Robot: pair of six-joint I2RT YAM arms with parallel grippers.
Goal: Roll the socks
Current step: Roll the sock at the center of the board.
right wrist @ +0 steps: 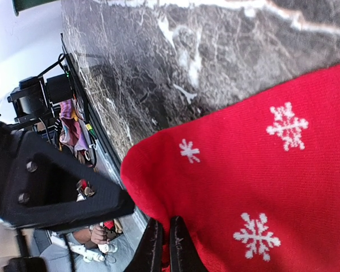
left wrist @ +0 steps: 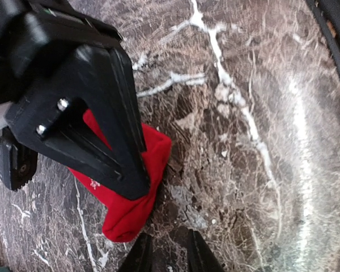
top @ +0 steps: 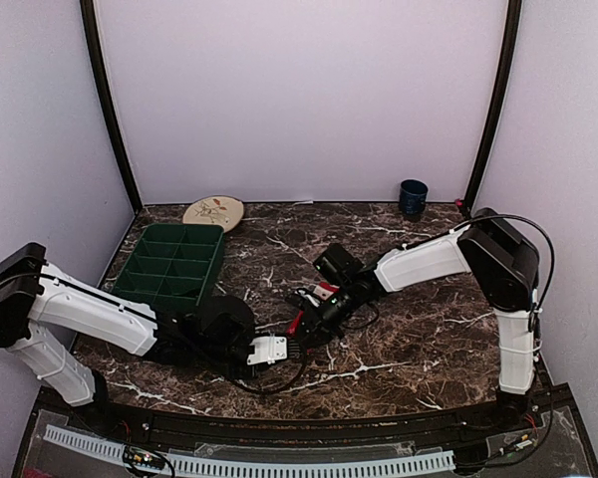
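Arms converge at the middle of the marble table (top: 419, 329) in the top view. The left gripper (top: 291, 346) comes in low from the left and the right gripper (top: 307, 314) angles down from the right, tips near each other. A scrap of red sock (top: 298, 322) shows right at the right gripper's tips; another bit shows behind that gripper. A green compartment tray (top: 174, 264) sits at back left, with a round patterned plate (top: 214, 211) just behind it at the wall. A blue cup (top: 413, 196) stands at back right, well apart from the work.

Left wrist view: the left gripper (left wrist: 169, 258) has its two tips apart at the bottom edge, with bare marble in the gap and nothing clamped. The red sock (left wrist: 127, 218) lies folded on the table (left wrist: 243, 141) just ahead of those tips. One black finger (left wrist: 102, 130) of the right gripper lies across the top of the fabric.

Right wrist view: the right gripper (right wrist: 165, 249) has its tips pinched almost together on the near edge of the red sock (right wrist: 260, 170), and a sliver of red shows between them. White snowflakes are clear on the fabric, which fills the lower right of the frame and lies on the table (right wrist: 158, 56). The black triangular body of the left gripper (right wrist: 51, 187) sits at left, just beside the sock's rounded edge.
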